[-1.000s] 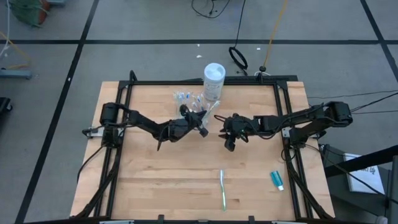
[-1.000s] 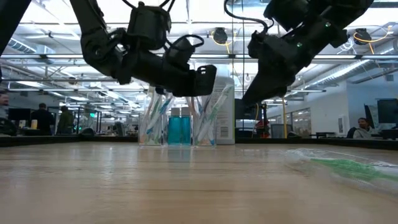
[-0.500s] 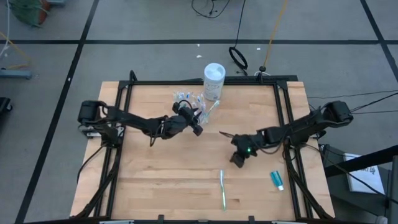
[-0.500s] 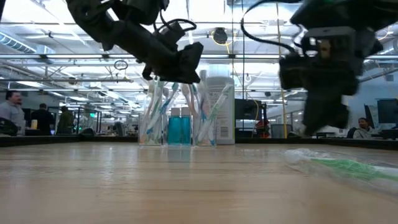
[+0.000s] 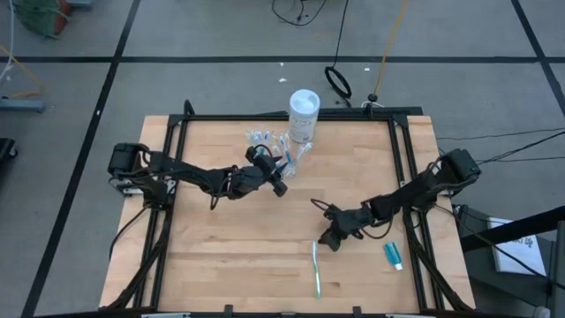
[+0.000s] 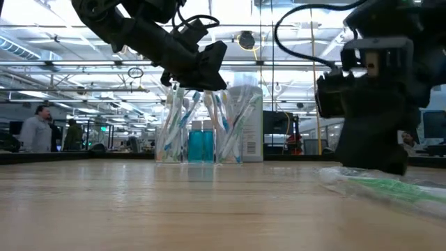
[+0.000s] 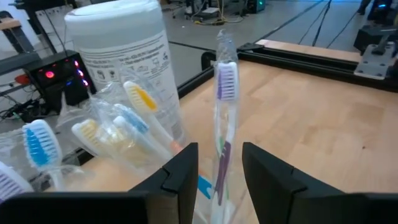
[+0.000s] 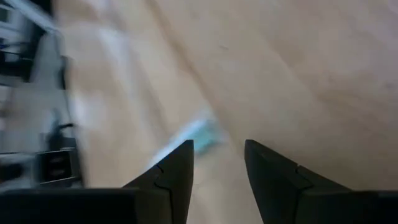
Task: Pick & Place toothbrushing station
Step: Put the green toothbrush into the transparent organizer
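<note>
Hovering spread-fingered near the table's front edge, the right gripper needed centring over the loose toothbrush, while the left gripper, also spread, straddled a brush in the cup.

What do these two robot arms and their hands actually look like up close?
Both arms are dark, nearly black, thin jointed limbs that start at blocky bases on the table's side rails. Black cables loop beside the left arm and the right arm. The left hand and the right hand each end in two flat, matte black fingers with angular tips. No lettering or markings can be made out.

Wrapped toothbrush between hand fingers
</note>
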Controlling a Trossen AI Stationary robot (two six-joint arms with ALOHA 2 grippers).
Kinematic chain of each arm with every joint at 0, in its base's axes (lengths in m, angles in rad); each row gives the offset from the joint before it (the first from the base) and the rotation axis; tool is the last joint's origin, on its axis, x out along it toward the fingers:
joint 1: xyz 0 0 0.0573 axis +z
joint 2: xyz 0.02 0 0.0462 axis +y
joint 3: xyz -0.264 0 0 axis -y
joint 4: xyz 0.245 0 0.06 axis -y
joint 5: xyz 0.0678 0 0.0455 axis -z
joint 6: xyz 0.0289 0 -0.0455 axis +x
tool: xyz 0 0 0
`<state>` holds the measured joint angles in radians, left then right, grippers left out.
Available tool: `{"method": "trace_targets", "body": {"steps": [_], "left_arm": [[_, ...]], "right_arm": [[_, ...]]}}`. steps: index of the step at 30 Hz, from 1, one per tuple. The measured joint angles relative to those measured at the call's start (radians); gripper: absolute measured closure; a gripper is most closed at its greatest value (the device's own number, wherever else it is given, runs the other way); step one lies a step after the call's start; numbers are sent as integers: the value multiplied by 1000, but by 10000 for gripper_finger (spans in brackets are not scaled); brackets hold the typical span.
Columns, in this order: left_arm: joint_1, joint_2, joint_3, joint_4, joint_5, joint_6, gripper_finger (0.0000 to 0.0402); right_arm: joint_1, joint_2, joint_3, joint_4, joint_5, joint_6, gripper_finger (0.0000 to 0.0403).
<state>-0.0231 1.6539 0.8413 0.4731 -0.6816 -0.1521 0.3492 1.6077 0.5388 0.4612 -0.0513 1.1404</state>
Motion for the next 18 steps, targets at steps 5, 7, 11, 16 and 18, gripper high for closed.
{"method": "trace_targets", "body": {"steps": [5,7,11,16,18], "left_arm": [[1,0,0,-2,38,14,270],[1,0,0,-2,56,13,270],[1,0,0,0,69,28,270],[2,0,0,0,74,59,270],[2,0,0,0,74,72,270]], "right_arm": [[10,82,5,168,52,-94,264],[22,113,19,209,80,-135,264],[47,173,69,191,88,-183,264],[73,219,118,181,83,-341,264],[71,215,117,174,73,-413,264]]}}
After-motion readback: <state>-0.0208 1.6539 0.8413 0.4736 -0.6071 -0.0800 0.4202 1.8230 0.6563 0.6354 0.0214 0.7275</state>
